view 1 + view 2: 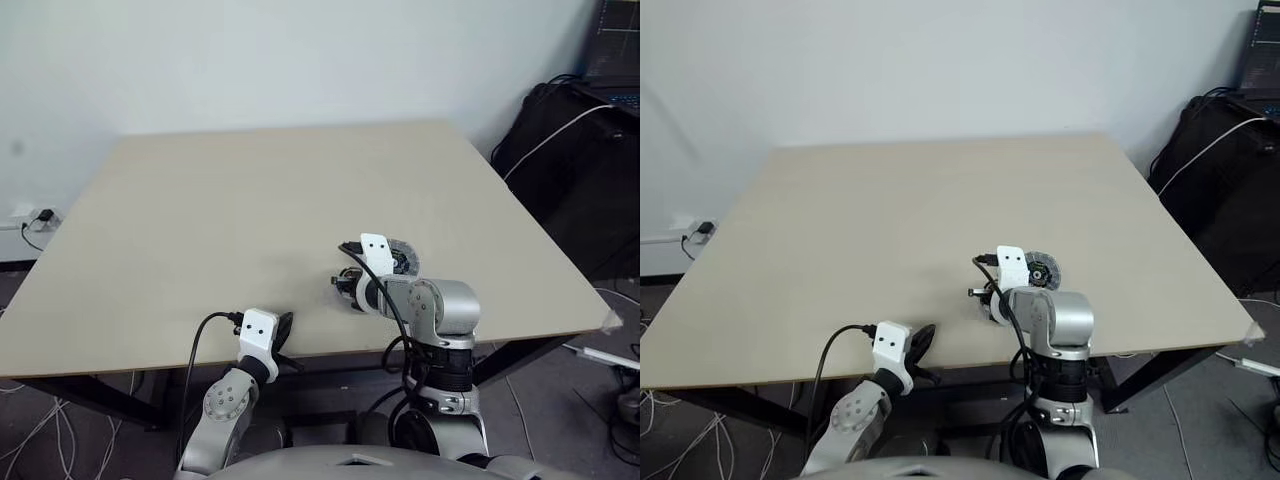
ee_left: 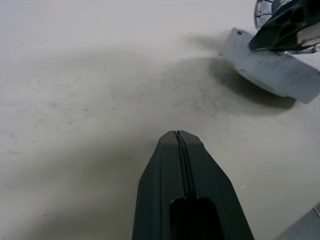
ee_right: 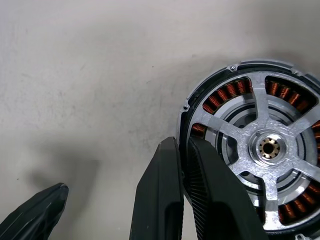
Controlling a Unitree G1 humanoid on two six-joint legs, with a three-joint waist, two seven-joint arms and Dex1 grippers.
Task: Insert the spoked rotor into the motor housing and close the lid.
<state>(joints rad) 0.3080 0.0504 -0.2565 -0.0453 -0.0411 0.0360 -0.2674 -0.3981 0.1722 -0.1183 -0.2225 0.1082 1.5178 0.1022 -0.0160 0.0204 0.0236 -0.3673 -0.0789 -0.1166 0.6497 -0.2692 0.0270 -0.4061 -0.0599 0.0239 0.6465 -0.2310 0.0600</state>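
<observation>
Right pincer astride motor housing rim

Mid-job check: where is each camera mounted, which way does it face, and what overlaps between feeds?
Left eye: on the head, looking forward and down over the table; both arms show at the bottom.
Right eye: beside it, same scene and arms.
Left wrist: along the shut left pincer over the tabletop; the motor housing in the right pincer lies ahead.
Right wrist: along the right pincer, pinching the motor housing rim.
Shared: left wrist and eye views both show that housing.
</observation>
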